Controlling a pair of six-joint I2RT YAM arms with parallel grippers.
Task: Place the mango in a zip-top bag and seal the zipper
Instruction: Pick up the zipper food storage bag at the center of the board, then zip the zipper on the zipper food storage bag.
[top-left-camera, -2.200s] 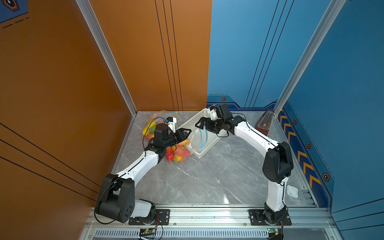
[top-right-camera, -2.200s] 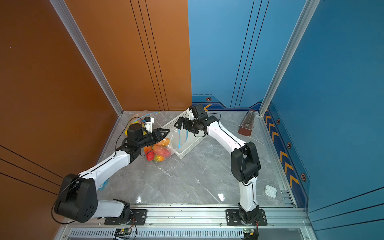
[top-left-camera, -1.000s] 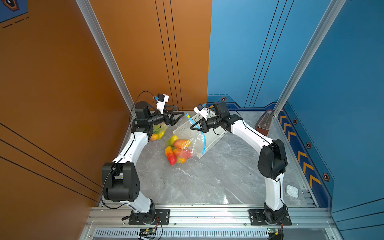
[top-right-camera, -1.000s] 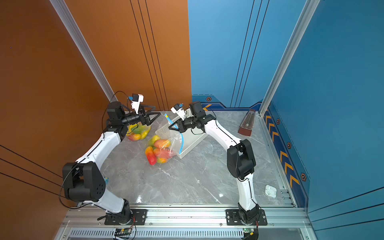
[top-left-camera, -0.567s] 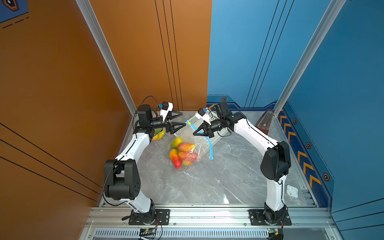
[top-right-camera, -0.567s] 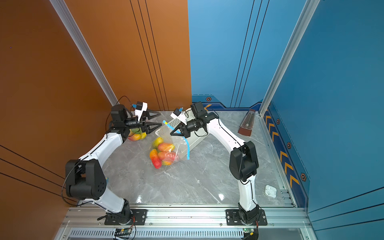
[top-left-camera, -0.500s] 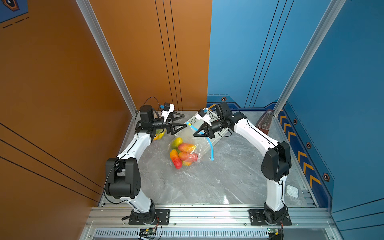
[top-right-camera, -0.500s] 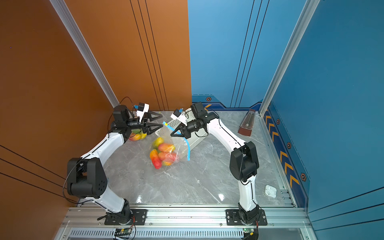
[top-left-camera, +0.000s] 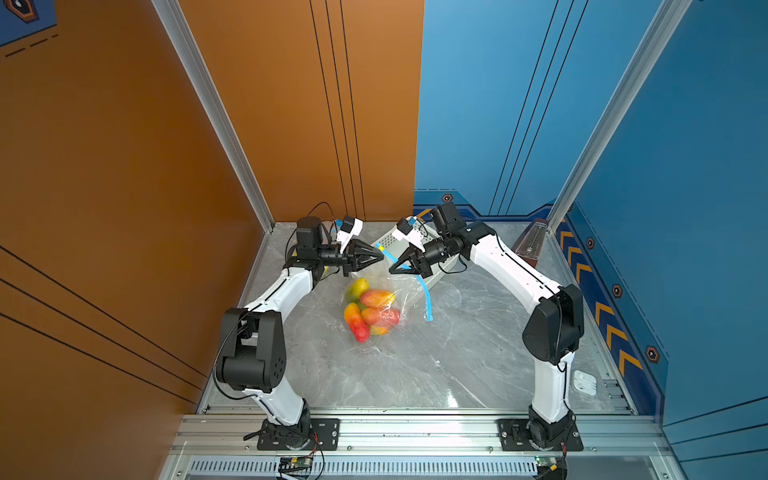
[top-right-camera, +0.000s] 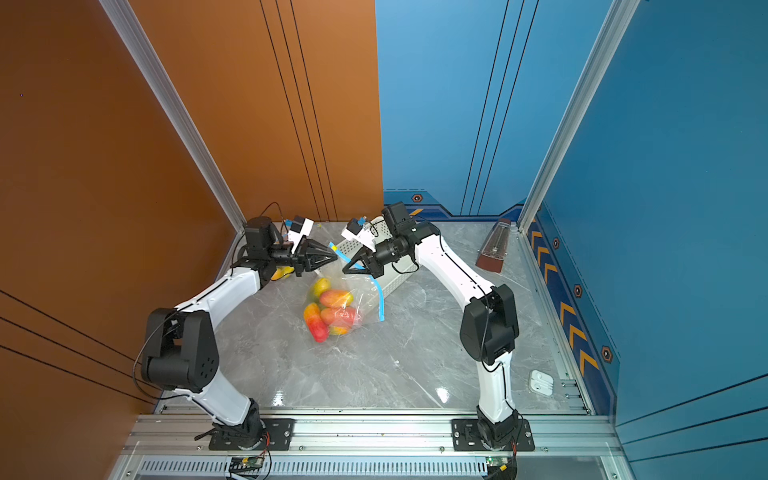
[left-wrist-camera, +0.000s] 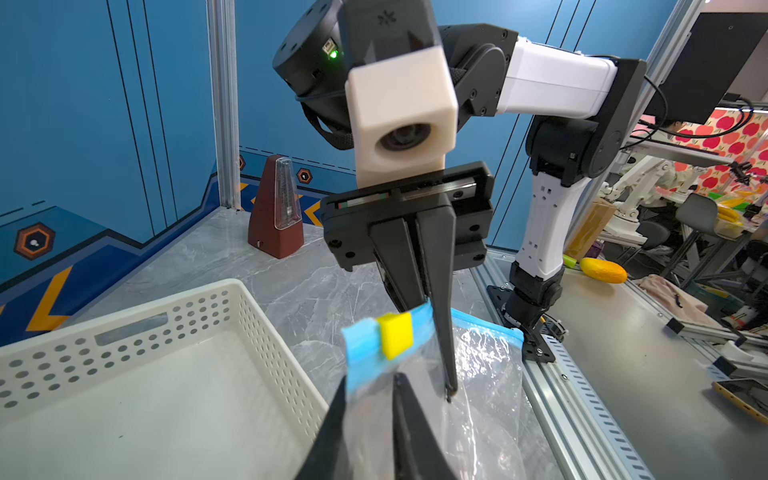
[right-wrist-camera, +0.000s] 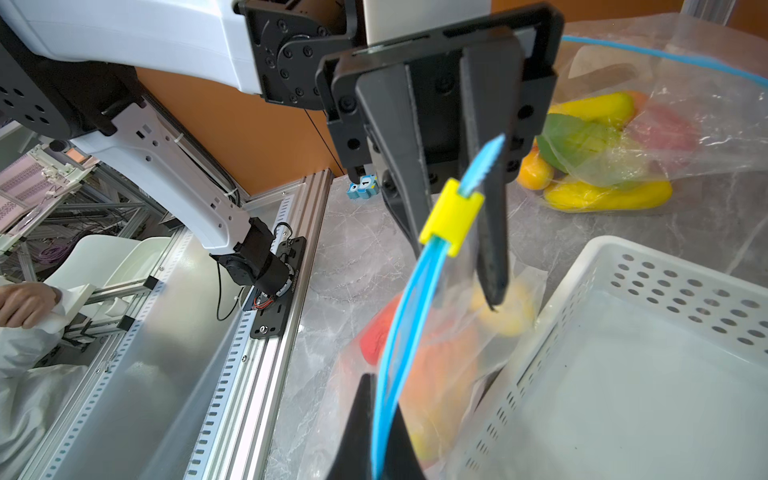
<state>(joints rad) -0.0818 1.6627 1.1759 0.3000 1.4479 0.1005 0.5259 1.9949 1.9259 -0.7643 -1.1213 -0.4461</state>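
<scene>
Both top views show a clear zip-top bag (top-left-camera: 388, 291) (top-right-camera: 357, 299) hanging between my two grippers, its bottom resting on the marble floor. Several red, orange and green mangoes (top-left-camera: 376, 298) (top-right-camera: 336, 298) lie inside it. My left gripper (top-left-camera: 380, 258) (left-wrist-camera: 370, 386) is closing on the bag's plastic just below the yellow slider (left-wrist-camera: 395, 334) (right-wrist-camera: 452, 216). A short way along the blue zipper strip (right-wrist-camera: 399, 332), my right gripper (top-left-camera: 391, 271) (right-wrist-camera: 380, 399) is shut on it. Between slider and right gripper the two blue tracks run slightly apart.
A white perforated basket (top-left-camera: 436, 277) (left-wrist-camera: 166, 316) stands right behind the bag. A second bag of fruit (top-right-camera: 282, 272) (right-wrist-camera: 602, 166) lies at the back left by the orange wall. A brown metronome (top-left-camera: 532, 245) stands at the back right, and a white earbud case (top-left-camera: 585, 382) lies front right.
My right gripper has drawn the bag a little toward the middle. My left arm swung in from the back left, and its jaws are closing on the bag near the slider.
</scene>
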